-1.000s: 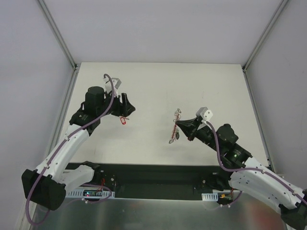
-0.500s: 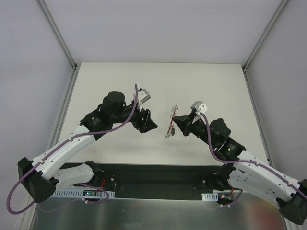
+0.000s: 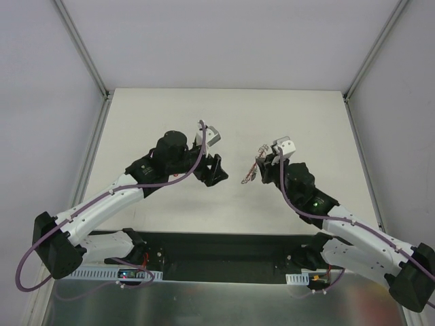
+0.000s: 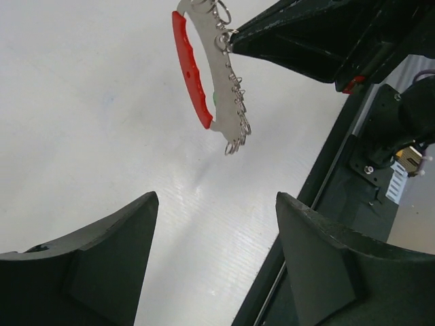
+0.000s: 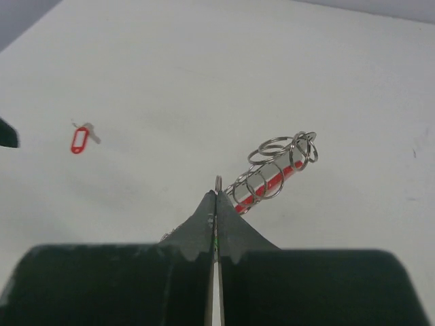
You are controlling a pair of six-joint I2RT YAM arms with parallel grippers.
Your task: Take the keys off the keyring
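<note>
The keyring (image 4: 194, 75) is a red curved loop backed by a silver strip that carries several small metal rings. My right gripper (image 5: 216, 193) is shut on its edge and holds it above the table (image 3: 224, 122). It also shows in the right wrist view (image 5: 275, 175) and the top view (image 3: 251, 173). A green bit (image 4: 215, 99) sits beside the red loop. I cannot make out key blades on it. My left gripper (image 4: 216, 197) is open and empty, just left of the keyring and pointing at it, a short gap away (image 3: 216, 171).
A small key with a red tag (image 5: 80, 139) lies on the table to the left in the right wrist view; the left arm (image 3: 136, 183) hides it from above. The black base rail (image 3: 224, 255) runs along the near edge.
My left arm has swung right, away from the red-tagged key, and now faces the keyring. My right gripper has turned and lowered the keyring slightly toward the back.
</note>
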